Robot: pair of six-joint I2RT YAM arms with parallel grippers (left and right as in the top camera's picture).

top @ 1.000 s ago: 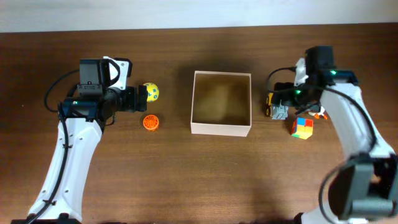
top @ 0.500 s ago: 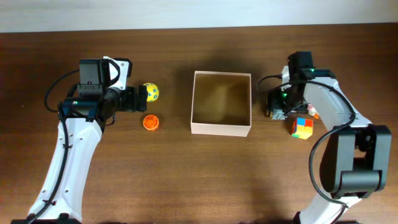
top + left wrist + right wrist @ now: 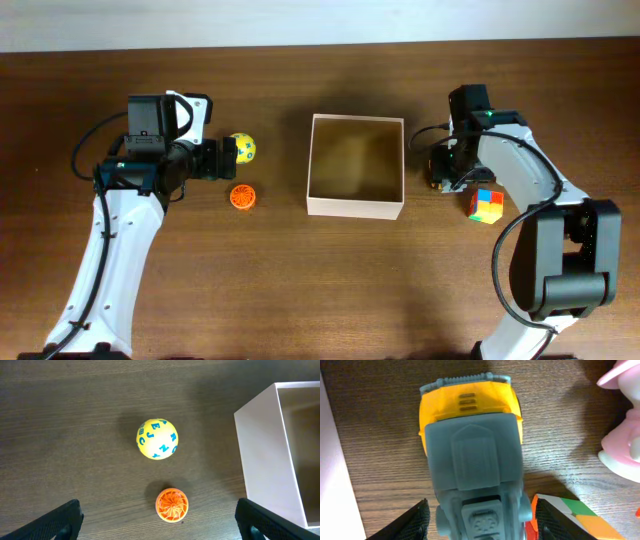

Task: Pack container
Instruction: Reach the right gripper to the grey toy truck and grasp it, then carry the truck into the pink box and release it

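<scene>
Right claw [image 3: 480, 510]: lowered; fingers apart, straddling yellow-grey toy truck [image 3: 470, 425]. Left claw [image 3: 157, 510]: fingers apart, near yellow ball [image 3: 172, 505]. Container: mid-bench [image 3: 300, 290], between arms.

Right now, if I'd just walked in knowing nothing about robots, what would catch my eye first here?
Probably the square, shallow white-walled cardboard box, empty in the middle of the dark wooden table. To its left lie a yellow ball with blue letters and a small ridged orange ball; to its right, the right end effector hangs open astride a yellow-and-grey toy truck, beside a multicoloured cube.
</scene>
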